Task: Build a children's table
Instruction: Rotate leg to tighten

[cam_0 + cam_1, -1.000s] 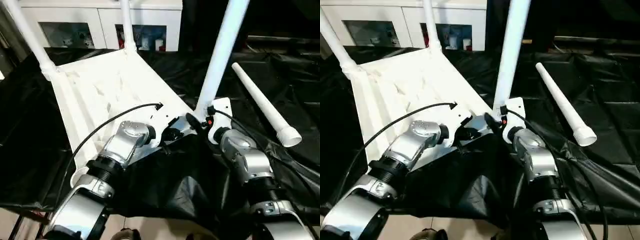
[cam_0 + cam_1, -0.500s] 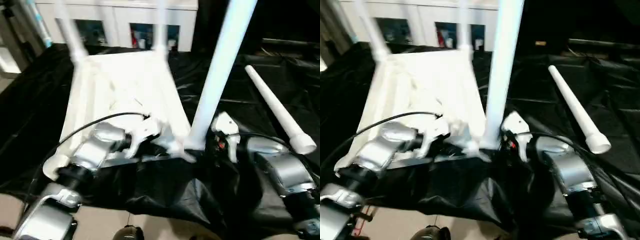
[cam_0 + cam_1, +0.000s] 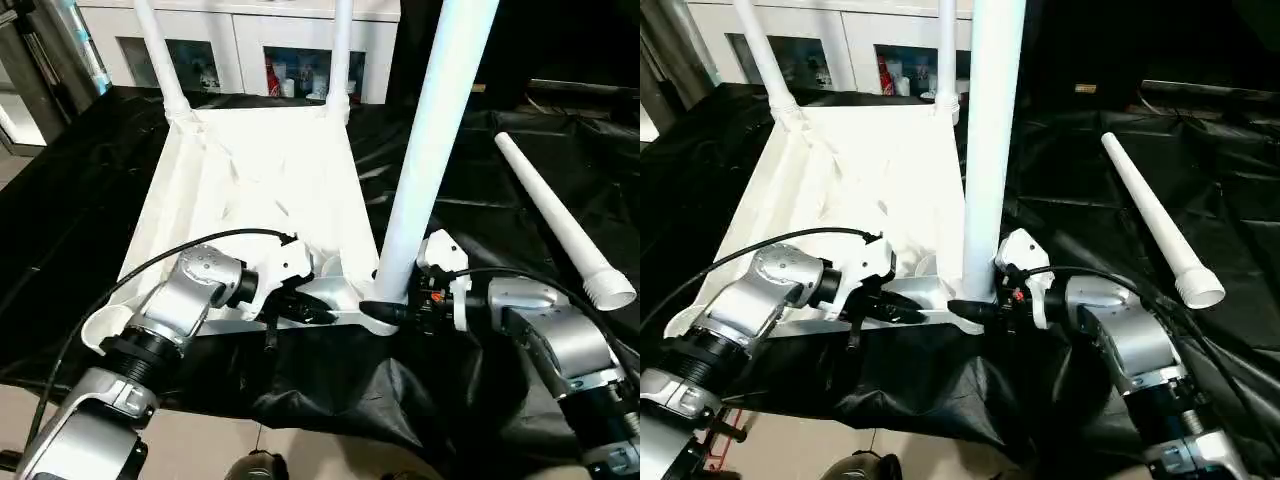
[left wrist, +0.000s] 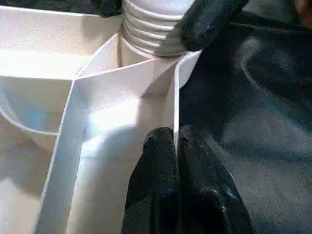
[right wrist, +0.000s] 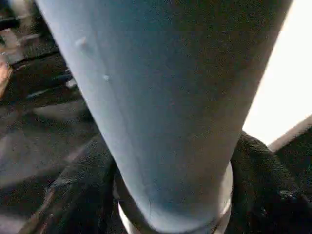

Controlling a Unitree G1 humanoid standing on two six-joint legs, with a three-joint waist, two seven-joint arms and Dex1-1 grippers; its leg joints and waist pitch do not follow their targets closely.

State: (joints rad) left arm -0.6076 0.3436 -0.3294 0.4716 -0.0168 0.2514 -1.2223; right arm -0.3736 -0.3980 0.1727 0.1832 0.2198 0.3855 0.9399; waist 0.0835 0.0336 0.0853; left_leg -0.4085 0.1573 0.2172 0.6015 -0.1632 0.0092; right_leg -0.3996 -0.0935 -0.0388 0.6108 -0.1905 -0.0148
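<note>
The children's table lies upside down on black cloth, its white ribbed top (image 3: pixel 250 190) facing up. Two legs (image 3: pixel 160 55) (image 3: pixel 342 50) stand in the far corner sockets. A third leg (image 3: pixel 430 140) stands in the near right socket (image 4: pixel 151 53). A loose leg (image 3: pixel 555 215) lies on the cloth to the right. My left gripper (image 4: pixel 175 134) is shut on the thin rim wall just beside that near socket. My right gripper (image 3: pixel 385 310) is shut on the base of the near leg, one finger (image 5: pixel 83 195) on each side.
White cabinets (image 3: pixel 250 40) with glass doors stand behind the table. Black cloth (image 3: pixel 480 150) covers the work surface and hangs over its near edge, with floor (image 3: pixel 200 450) below. A metal stand (image 3: pixel 40 60) is at the far left.
The table top has swung, its far end moving right, so it now lies square to me. My right gripper has moved sideways, to the near leg's base. The view also shifted a little.
</note>
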